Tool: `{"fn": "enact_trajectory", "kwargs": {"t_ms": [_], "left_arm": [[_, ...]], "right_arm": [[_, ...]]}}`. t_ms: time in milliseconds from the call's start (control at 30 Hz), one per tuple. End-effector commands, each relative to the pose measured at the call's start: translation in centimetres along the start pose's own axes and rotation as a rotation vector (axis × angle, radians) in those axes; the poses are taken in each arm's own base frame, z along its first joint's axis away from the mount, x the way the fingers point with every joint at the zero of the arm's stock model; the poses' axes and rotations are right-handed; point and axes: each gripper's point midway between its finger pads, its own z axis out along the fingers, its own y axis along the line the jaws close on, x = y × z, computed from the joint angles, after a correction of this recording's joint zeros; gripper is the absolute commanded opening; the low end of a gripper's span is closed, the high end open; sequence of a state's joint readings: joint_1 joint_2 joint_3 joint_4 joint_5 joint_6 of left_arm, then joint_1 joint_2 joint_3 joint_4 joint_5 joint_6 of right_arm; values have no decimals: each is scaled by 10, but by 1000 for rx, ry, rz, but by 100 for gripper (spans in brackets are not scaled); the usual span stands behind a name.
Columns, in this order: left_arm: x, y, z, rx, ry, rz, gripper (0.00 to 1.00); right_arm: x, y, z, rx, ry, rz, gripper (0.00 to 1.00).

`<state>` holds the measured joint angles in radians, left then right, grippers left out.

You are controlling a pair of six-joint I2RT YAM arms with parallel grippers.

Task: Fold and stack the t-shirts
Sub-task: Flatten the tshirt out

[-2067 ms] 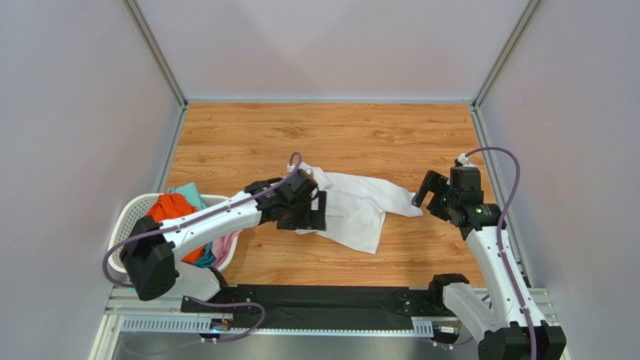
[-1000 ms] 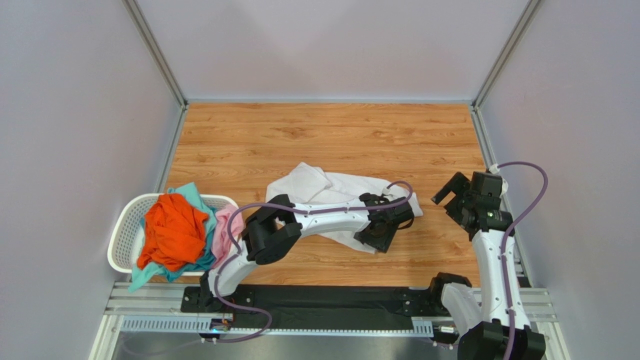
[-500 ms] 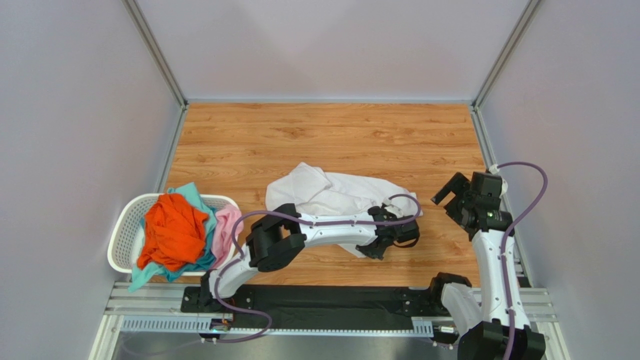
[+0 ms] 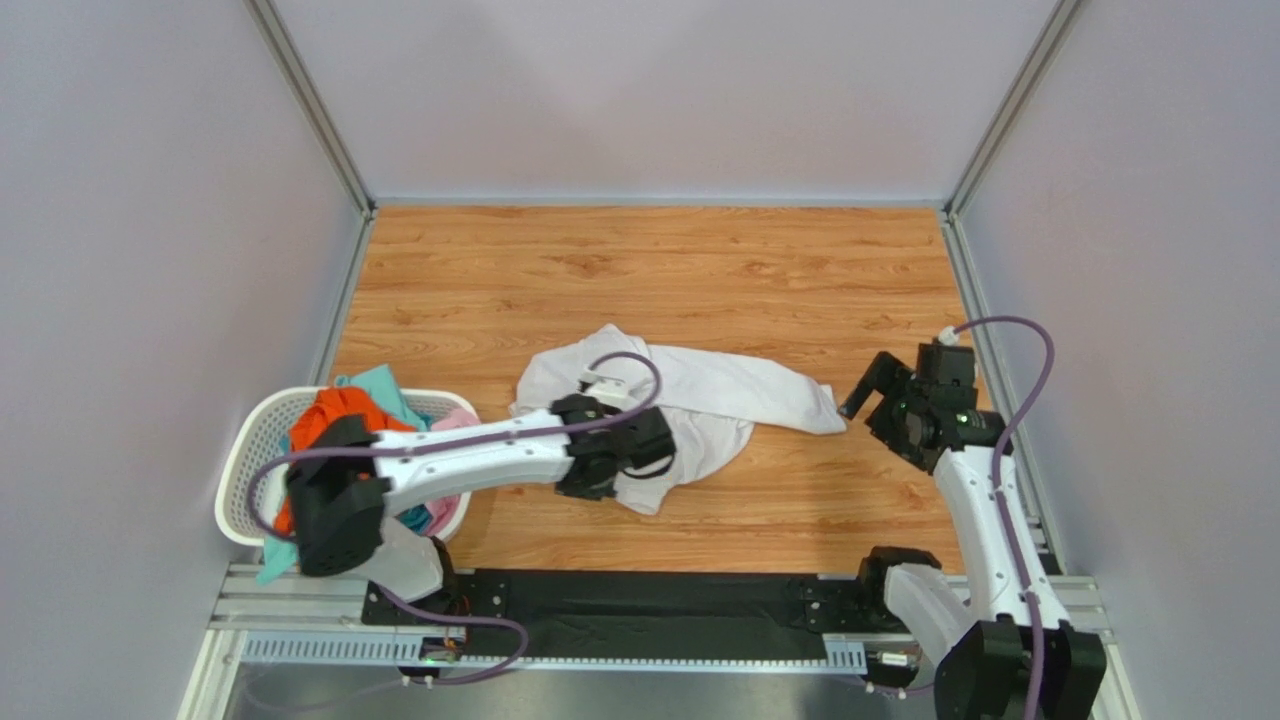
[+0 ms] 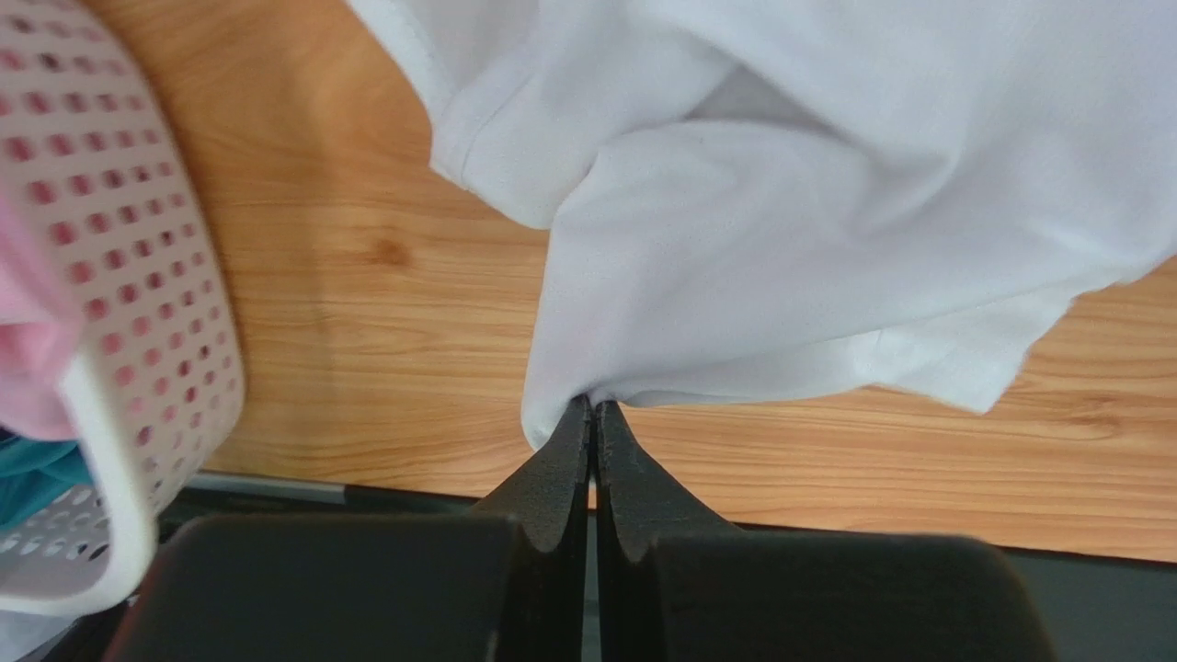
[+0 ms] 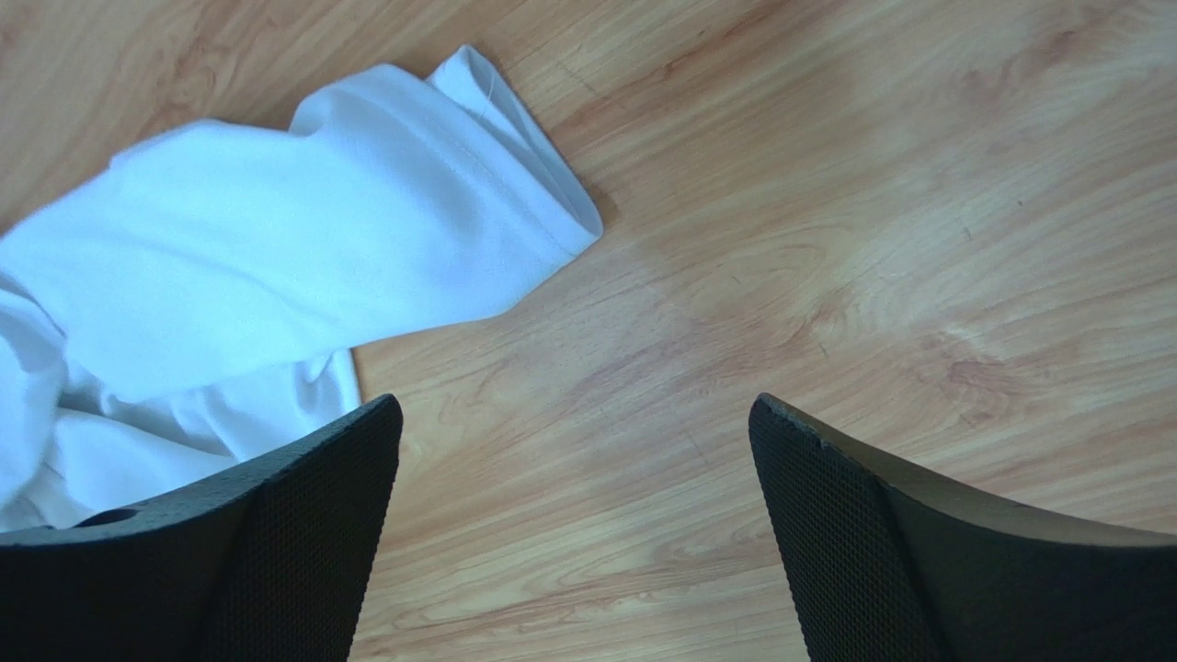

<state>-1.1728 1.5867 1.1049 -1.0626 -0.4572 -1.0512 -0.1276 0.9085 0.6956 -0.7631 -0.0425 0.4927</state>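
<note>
From above, the white t-shirt (image 4: pixel 721 393) lies crumpled and spread sideways on the wooden bench (image 4: pixel 661 270), about mid-bench. Left of it, at the bench's near corner, stands a white perforated basket (image 4: pixel 245 468) holding an orange shirt (image 4: pixel 319 419) and a teal shirt (image 4: pixel 379 386). The left arm reaches from beside the basket across to the white t-shirt, and the left tool (image 4: pixel 649 453) sits on its near part, covering some cloth. The right tool (image 4: pixel 876 393) hangs just right of the white t-shirt's sleeve end, apart from it, with its fingers spread.

In the left wrist view, the left tool (image 5: pixel 594 411) has its fingers pressed together, pinching a near edge of the white t-shirt (image 5: pixel 829 207), which hangs in folds over the bench (image 5: pixel 359 345). The basket (image 5: pixel 152 276) is left of the t-shirt, with pink cloth (image 5: pixel 28 345) inside.

In the right wrist view, the right tool (image 6: pixel 575 403) is wide open and holds nothing. A sleeve of the white t-shirt (image 6: pixel 304 235) lies ahead of its left finger on bare bench (image 6: pixel 857 207).
</note>
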Motion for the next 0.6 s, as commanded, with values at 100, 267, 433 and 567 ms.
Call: {"fn": "enact_trajectory", "kwargs": {"t_ms": [100,267,433,567], "left_arm": [[-18,85,-22,-22,-152,-284,0],[-13,120,-31,13,-226,-369,0],[-14,116,-34,92,-257,-381,0],[-12,113,-30,89,-240,-373,0]], "right_arm": [[24,17,9,28,28,-120,96],[27,17,19,50,20,-68,95],[48,41,24,-50,103,-106,88],[82,53,18,-84,172,-232,87]]}}
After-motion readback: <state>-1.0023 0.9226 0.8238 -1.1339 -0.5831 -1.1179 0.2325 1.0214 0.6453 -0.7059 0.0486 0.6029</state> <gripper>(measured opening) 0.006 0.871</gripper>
